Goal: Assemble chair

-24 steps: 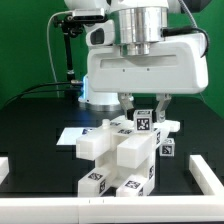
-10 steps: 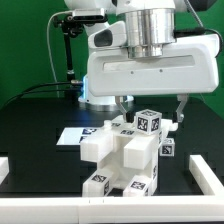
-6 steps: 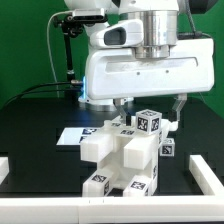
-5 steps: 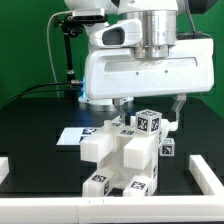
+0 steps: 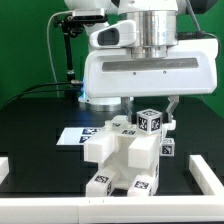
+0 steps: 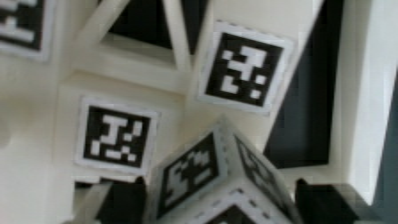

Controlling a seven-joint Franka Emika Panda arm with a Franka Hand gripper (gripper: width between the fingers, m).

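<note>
The blocky white plastic chair [image 5: 118,152], a stack of chunky slabs and legs bearing small black-and-white square tags, stands on the matte black tabletop [image 5: 40,125]. It is close to the middle of the near edge, just inside the low white rail [image 5: 60,209] that borders that edge. Its topmost part, a small white tagged block [image 5: 149,121], sits toward the exterior view's right of the stack. The arm's two-finger gripper [image 5: 150,106] hangs straight above this block. Its dark fingers [image 5: 128,103] are closed on the block, one on either side, gripping it. Behind the chair, toward the exterior view's left, the thin flat white marker board [image 5: 72,134] lies on the tabletop. The wrist view is filled with close, blurred tags [image 6: 244,68] on white surfaces.
</note>
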